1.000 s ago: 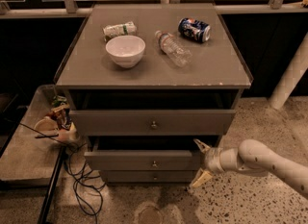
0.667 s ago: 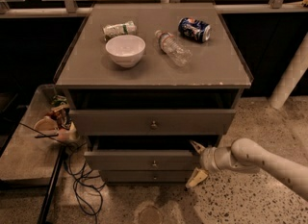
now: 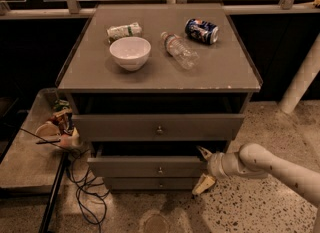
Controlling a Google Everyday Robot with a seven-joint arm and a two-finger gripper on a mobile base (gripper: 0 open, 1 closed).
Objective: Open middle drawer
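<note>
Middle drawer (image 3: 145, 167): second of three in front of desk (image 3: 225, 74), under taller top drawer (image 3: 125, 127), over small bottom drawer (image 3: 135, 183). Its front sits slightly forward, dark gap above it. Round knob (image 3: 160, 169) at centre.

My jaws at its right end, spread apart: upper finger (image 3: 203, 152) by top right corner, lower finger (image 3: 204, 184) down beside bottom drawer. My arm (image 3: 270, 167) reaches in from right.

On desk: white bowl (image 3: 130, 52), bottle (image 3: 179, 50) on its side, can (image 3: 201, 30) on its side, packet (image 3: 124, 30).
</note>
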